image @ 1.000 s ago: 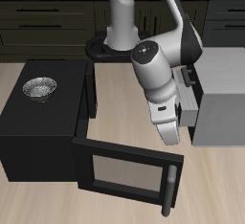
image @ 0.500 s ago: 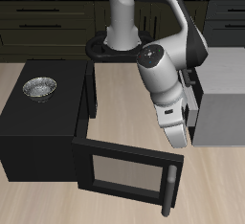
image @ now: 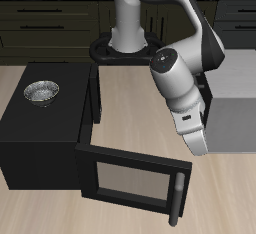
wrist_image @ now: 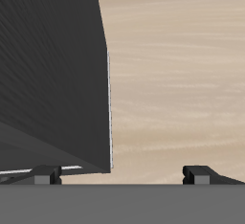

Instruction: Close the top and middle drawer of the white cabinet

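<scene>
Since a second ago the arm has swung down and away from the black box, toward the white cabinet (image: 233, 110), and the gripper (image: 203, 148) now sits lower, close to the cabinet's near corner. Nothing else on the table has moved.

White cabinet stands at the table's edge, on the side opposite the black box (image: 40, 138), near the robot base. Arm covers its drawer side in the exterior view, so top and middle drawer fronts and handles can't be made out; can't tell how far out they are.

Gripper points down, tilted, just beside the cabinet's lower corner; contact unclear. In the wrist view both fingertips (wrist_image: 45, 173) show as dark pads, well apart, with bare table (wrist_image: 182, 75) between them. Claw spread, nothing held.

A large dark surface with a thin pale edge (wrist_image: 111, 113) fills much of the wrist view; can't tell which object it is.

Black box sits across the table from the cabinet, its glass-paned door (image: 135, 183) swung wide open toward the table's front edge, long grey handle (image: 175, 196) at the free end. Metal bowl (image: 41, 92) rests on top of the black box, near its back. Dark counter cabinets (image: 50, 23) run behind the table.
</scene>
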